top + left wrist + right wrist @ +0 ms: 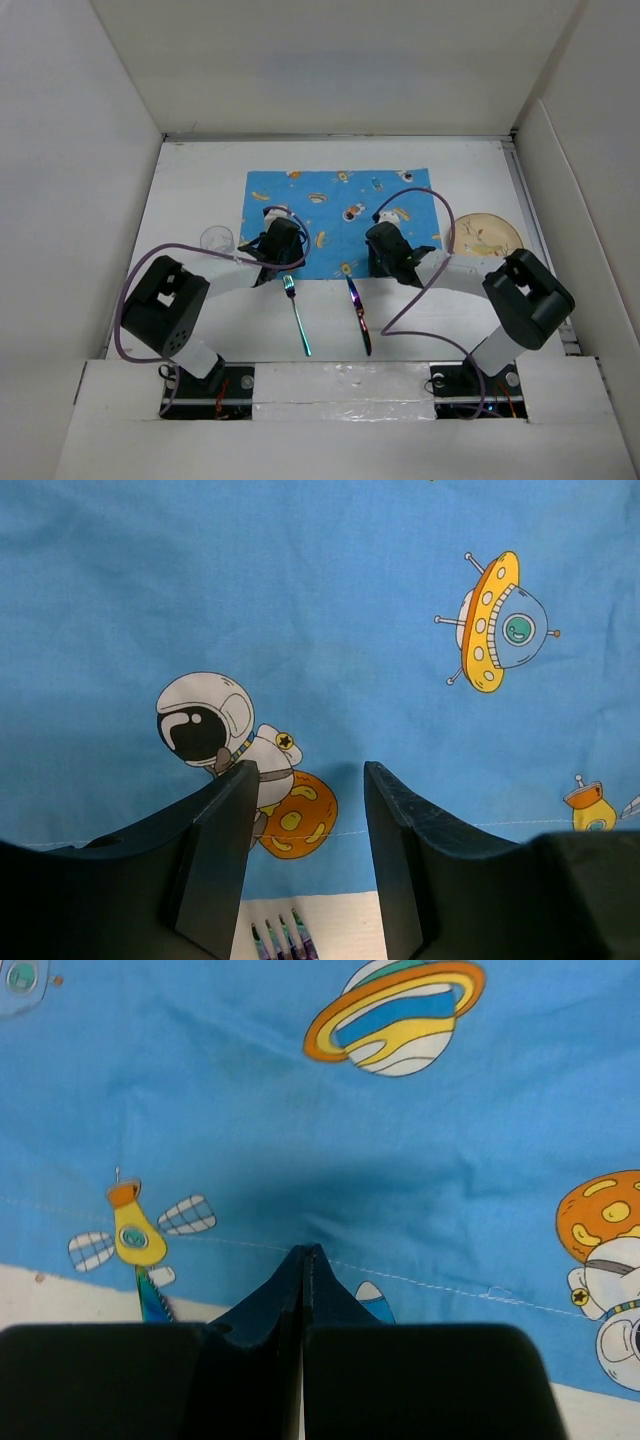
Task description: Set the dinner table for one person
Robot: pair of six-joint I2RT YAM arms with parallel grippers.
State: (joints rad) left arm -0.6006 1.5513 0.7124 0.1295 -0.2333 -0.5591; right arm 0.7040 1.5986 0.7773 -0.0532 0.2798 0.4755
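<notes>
Now the blue placemat [340,200] lies mid dinner table [190,190], with the fork [298,318] and knife [358,315] at its 6 o'clock, plate [483,235] at 3 and glass [216,239] at 9. The left gripper [305,780] stands apart over the near hem; the right gripper [303,1255] has its fingers together there.

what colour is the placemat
The placemat is blue with cartoon space print, clearest in left wrist view.

- No text, label, brand name, number or sign is legible in any of the three views.
- Placemat [330,200]: the print consists of cartoon pictures only. The wrist views show an astronaut [215,730], a flying saucer [495,625] and a ringed planet [395,1015], none of them lettered.
- Plate [483,237]: it has a surface pattern, too small to resolve into characters.
</notes>
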